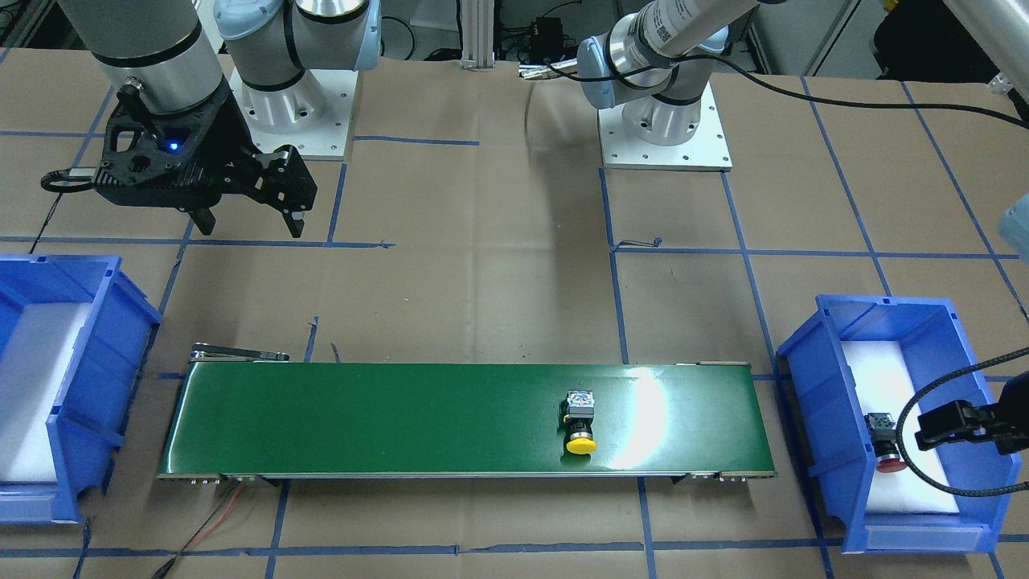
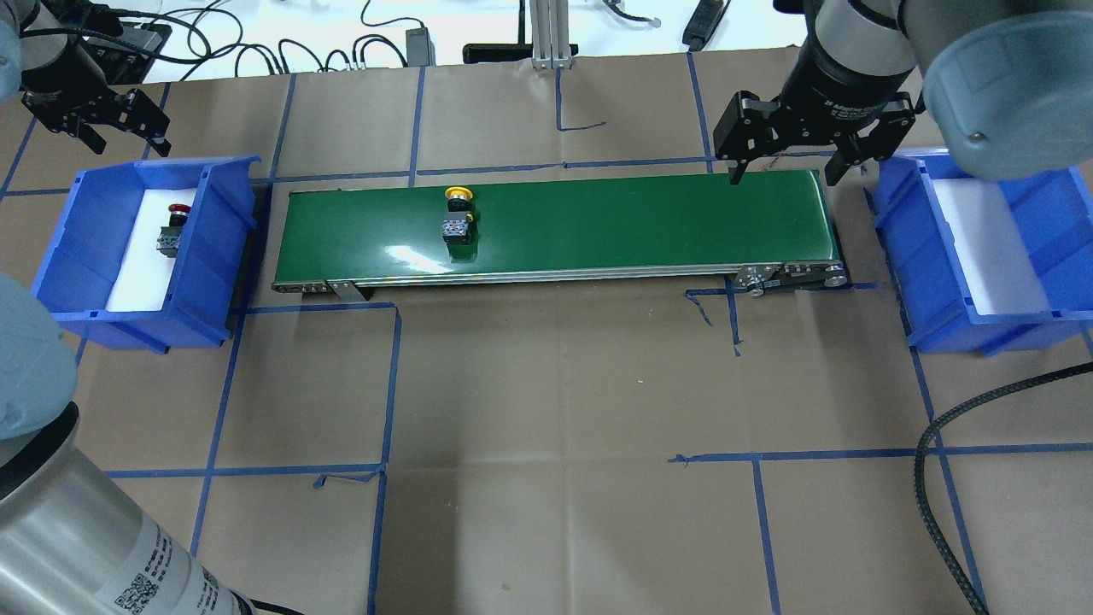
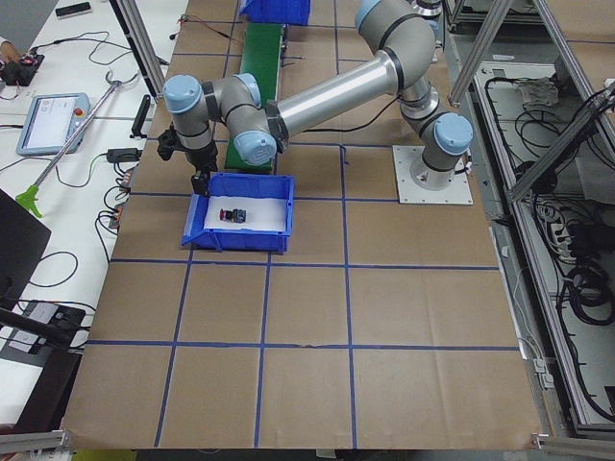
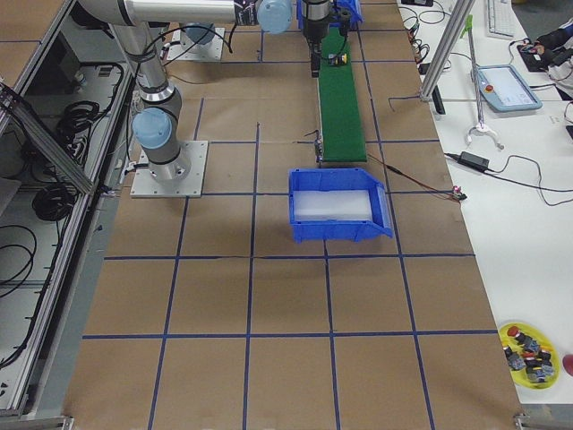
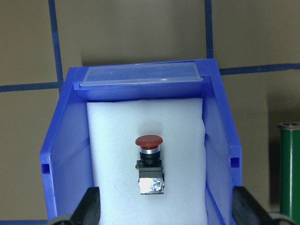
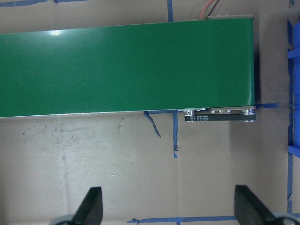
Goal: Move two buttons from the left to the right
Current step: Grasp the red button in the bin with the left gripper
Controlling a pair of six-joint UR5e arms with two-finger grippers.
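Overhead exterior: red button in left bin; left fingers, right fingers apart.

The table is covered in brown paper, marked into big squares by blue tape. At its far edge stands 1 aluminium post, and beyond it black cables trail over a white bench. That bench also carries a grey tablet-like screen and, toward its other end, 1 yellow dish of small parts. Behind the table, slanted metal rails stand over a grey floor with loops of cable. The light is even and the shadows are soft.
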